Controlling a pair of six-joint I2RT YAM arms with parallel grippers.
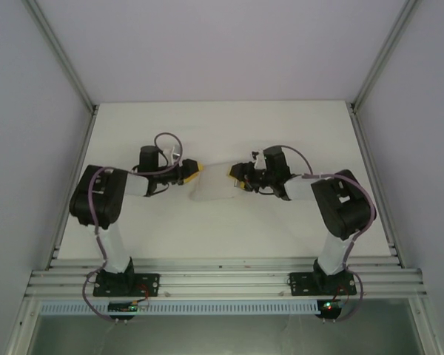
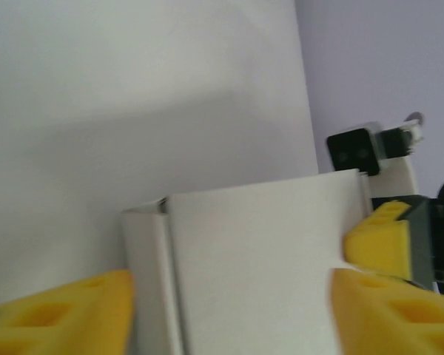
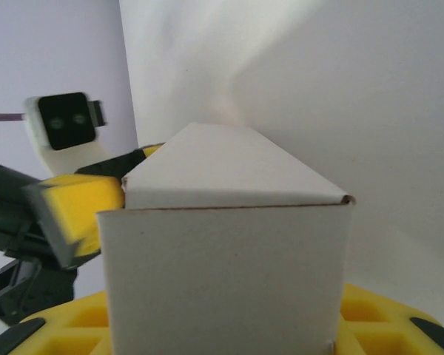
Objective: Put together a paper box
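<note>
1. The box (image 1: 213, 188) is held above the white tabletop (image 1: 222, 126), at the middle of the top view, between my two pincers.
2. My left pincer (image 1: 194, 171) comes in from the left of that view to the box's left end. My right pincer (image 1: 239, 176) comes in from the right to its right end.
3. In the left wrist view my left pincer (image 2: 233, 314) stands wide, with one yellow finger (image 2: 59, 314) in the lower left corner and the other in the lower right.
4. A broad box (image 2: 259, 251) panel fills the gap between them and runs up to both fingers. I cannot tell whether the pads press it.
5. Along that panel's left edge a narrow side strip is folded, with a small gap at its top corner.
6. At the right of the same view a finger (image 2: 377, 240) of my right pincer sits at the box's right edge, with the right camera (image 2: 351, 151) above it.
7. In the right wrist view the box (image 3: 222, 274) fills the centre. A flat panel faces the lens, and above it a flap slopes away to a blunt peak.
8. My right pincer (image 3: 226, 329) shows yellow at the bottom on both sides of that panel, flush with its edges. I cannot tell whether it clamps the box or only brackets it.
9. At the left of that view a finger (image 3: 78, 207) of my left pincer sits just beside the box's upper left corner, with the left camera (image 3: 65, 122) above it.
</note>
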